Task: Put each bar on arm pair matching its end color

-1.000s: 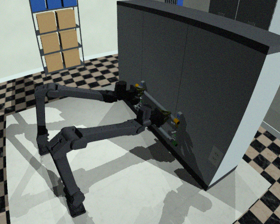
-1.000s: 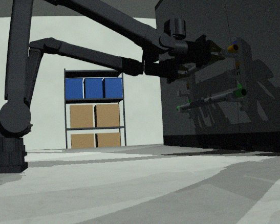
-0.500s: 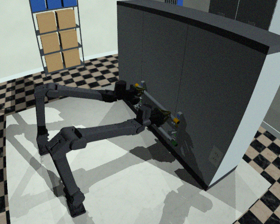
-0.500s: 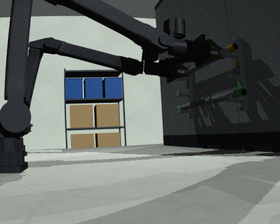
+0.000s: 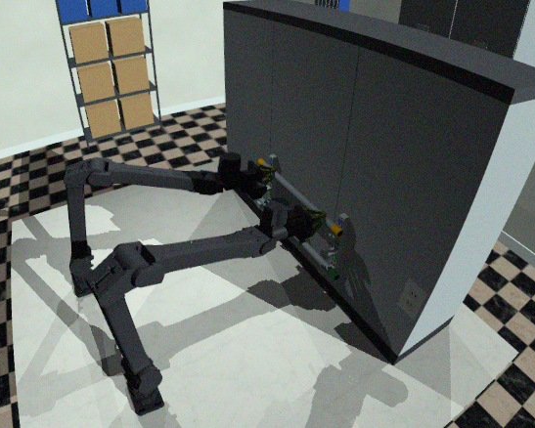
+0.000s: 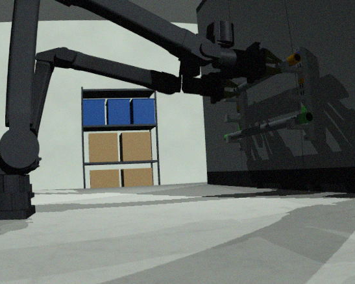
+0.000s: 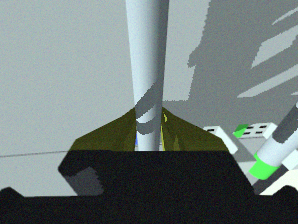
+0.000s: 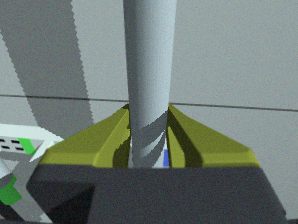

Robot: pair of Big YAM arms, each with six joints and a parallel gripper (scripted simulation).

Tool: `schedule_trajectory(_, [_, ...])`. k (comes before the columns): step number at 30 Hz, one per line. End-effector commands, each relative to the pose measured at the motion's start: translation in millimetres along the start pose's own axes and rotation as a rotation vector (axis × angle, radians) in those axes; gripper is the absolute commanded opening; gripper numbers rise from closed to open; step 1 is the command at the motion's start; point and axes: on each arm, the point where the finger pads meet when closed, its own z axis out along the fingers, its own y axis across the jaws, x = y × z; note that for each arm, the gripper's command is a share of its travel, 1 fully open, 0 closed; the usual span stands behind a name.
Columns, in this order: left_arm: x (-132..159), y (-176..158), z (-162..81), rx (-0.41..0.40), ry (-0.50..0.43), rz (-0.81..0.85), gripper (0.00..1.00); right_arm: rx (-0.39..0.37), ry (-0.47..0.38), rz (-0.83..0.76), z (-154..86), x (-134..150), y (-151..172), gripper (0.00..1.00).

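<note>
- Left gripper and right gripper pinch the orange-ended bar near opposite ends, probably to keep it level.
- It is up by the blue labels; orange labels sit towards six o'clock, its likely goal.
- Lower, the green-ended bar appears matched with green labels.

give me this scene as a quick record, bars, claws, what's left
orange-ended bar: gripped near both ends, by the blue labels
green-ended bar: on the lowest, green-labeled pair
left claw: shut on orange-ended bar
right claw: shut on orange-ended bar
bar touching rack arms: cannot tell
left to do: orange-ended bar onto middle, orange-labeled pair; withdraw both arms
</note>
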Motion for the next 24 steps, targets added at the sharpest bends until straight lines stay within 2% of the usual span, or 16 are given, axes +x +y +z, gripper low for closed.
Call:
schedule_trajectory(1, [4, 88, -12, -0.120, 0.006, -0.023, 0.00, 0.134, 0.005, 0.027, -7, 4, -88, 0.00])
schedule_trajectory(24, [3, 100, -26, -0.120, 0.005, -0.023, 0.00, 0.134, 0.005, 0.027, -20, 5, -100, 0.00])
